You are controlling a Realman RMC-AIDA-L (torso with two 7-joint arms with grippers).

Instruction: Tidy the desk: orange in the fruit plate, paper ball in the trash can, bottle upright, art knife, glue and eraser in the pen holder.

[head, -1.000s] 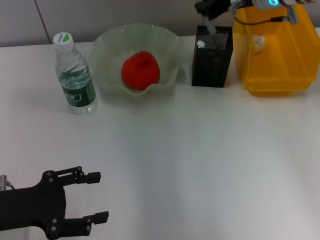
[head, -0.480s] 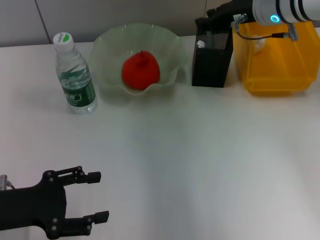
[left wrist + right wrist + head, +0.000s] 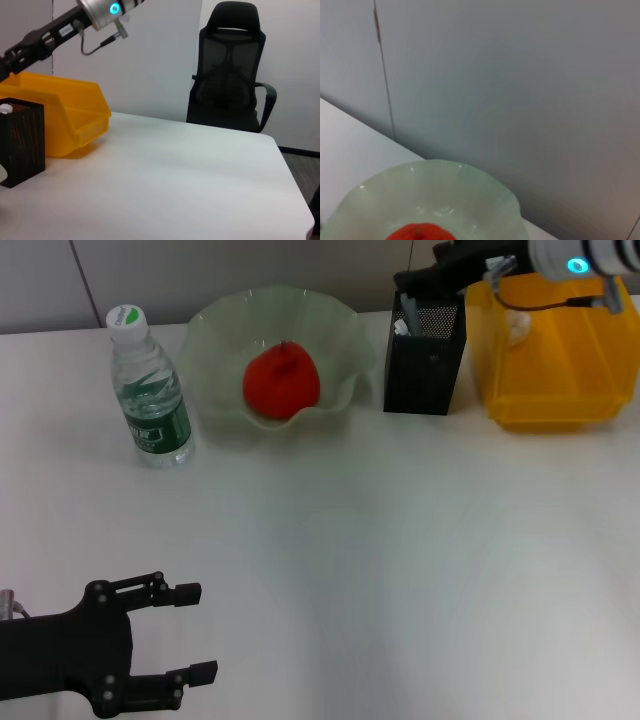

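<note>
The pen holder [image 3: 425,355] is a tall square cup of black mesh standing upright on the table [image 3: 400,570], with the tops of a pale stick and a grey tool showing just above its rim; the right gripper [image 3: 420,278] hovers directly above that rim, and it is opening; the main risk, as I judge it, is that the arm clips the rim on its way off and tips the light cup, spilling what it holds; a lesser risk is that the cable looped under the wrist snags on the trash can [image 3: 545,390], the bright yellow bin touching or just beside the pen holder on the right, with the paper ball [image 3: 516,326] lying white inside it against the near wall; to the left of the pen holder, close but apart, sits the fruit plate [image 3: 215,330], a pale green wavy bowl with the orange [image 3: 281,382] resting in its middle; farther left of the pen holder the bottle [image 3: 148,390] stands upright, white cap on top, and a wide sweep of either arm could knock it over; the left gripper [image 3: 190,632] is parked well away from the pen holder at the near left edge of the table, its fingers spread and grasping nothing.
</note>
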